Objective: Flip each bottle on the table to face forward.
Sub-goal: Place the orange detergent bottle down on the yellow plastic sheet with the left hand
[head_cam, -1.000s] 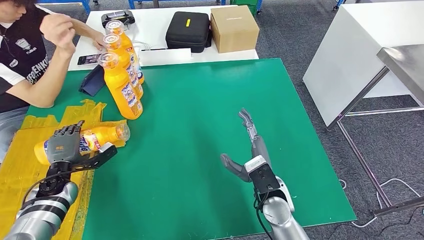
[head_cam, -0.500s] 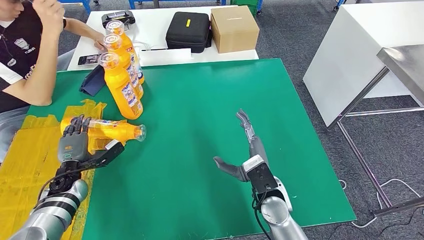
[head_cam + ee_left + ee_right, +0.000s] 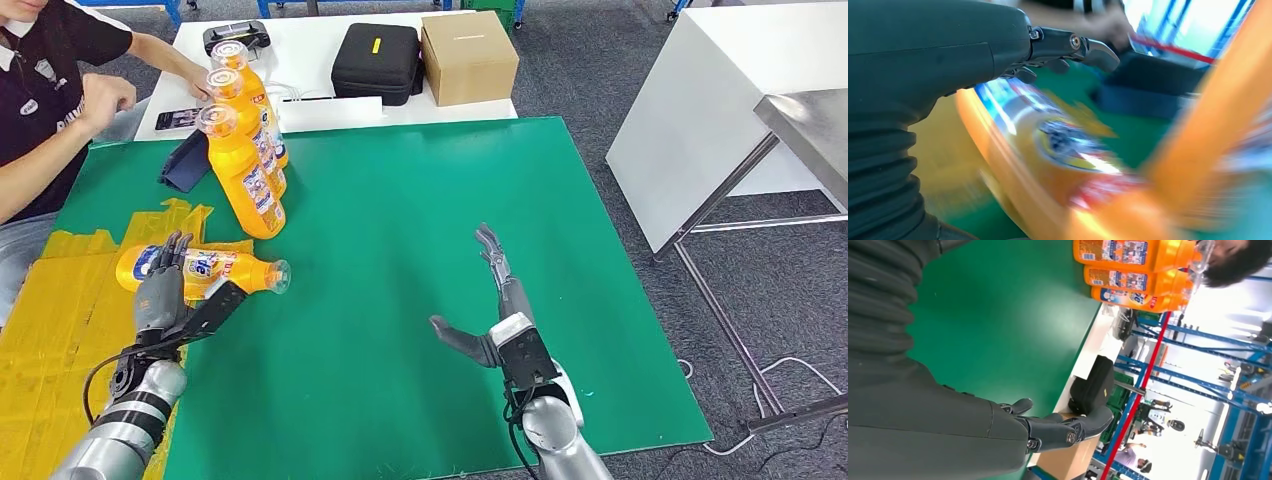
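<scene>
Three upright bottles (image 3: 243, 150) in a row near the mat's (image 3: 400, 220) far-left corner; lying bottle (image 3: 205, 268) at its left edge; case (image 3: 375, 62) and box (image 3: 468, 56) behind the far edge.

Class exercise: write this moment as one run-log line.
left robot hand: open at lying bottle | right robot hand: open above green mat | three upright bottles: untouched
</scene>
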